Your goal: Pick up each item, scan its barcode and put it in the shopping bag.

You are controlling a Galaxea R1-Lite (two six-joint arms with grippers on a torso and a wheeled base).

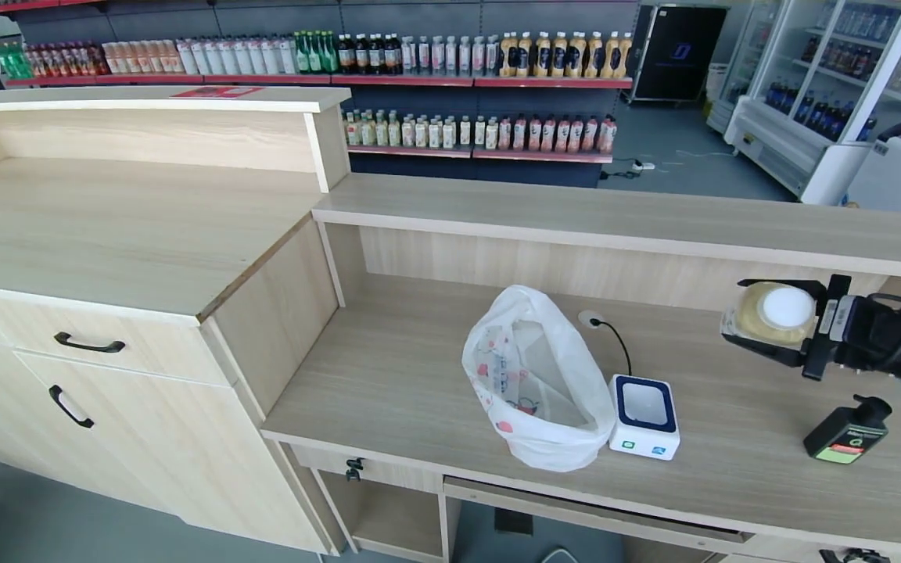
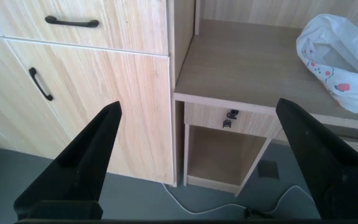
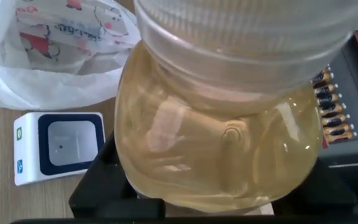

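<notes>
Your left gripper (image 2: 199, 107) hangs spread wide and empty. On the counter (image 1: 419, 375), near right, sits a black pump bottle (image 1: 845, 432). Left of it, the scanner (image 1: 644, 414) stands just beside the open shopping bag (image 1: 497, 375). Your right gripper (image 1: 755, 317) clamps the drink bottle (image 3: 216, 143) above the right end. It looks full, so probably heavy and slick; hold its body. Beyond, a raised ledge (image 1: 615, 211) bounds travel.

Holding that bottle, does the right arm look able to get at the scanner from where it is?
Probably yes. The right gripper, shut on the bottle, hangs over the counter to the right of the scanner with nothing between; the shopping bag stands on the scanner's other side.
</notes>
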